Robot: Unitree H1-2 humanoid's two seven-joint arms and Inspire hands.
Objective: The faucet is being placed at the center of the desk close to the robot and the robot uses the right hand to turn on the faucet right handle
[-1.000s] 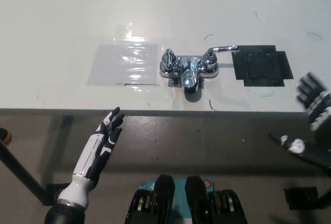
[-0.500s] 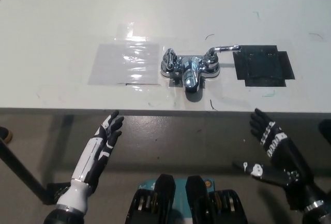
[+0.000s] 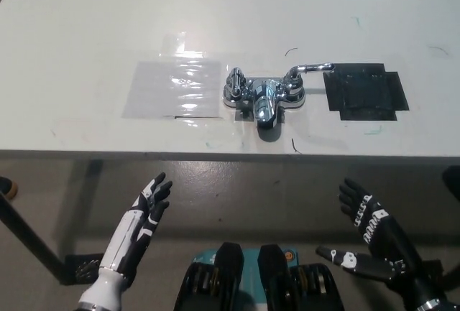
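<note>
The black right hand (image 3: 368,230) hung below the surface's (image 3: 215,9) near edge, fingers spread and empty, well apart from the faucet (image 3: 263,95). Its right handle (image 3: 310,70) pointed toward a black patch (image 3: 365,92). The white left hand (image 3: 147,207) rested open at lower left.

The desk (image 3: 86,24) ran off the top and both sides of the frame. The black right hand (image 3: 368,226) was clipped at the wrist by the bottom edge (arm out of shot), and the white left hand (image 3: 149,202) lost its forearm there too. A dark shape (image 3: 453,182) at the right edge was too cropped to identify.
</note>
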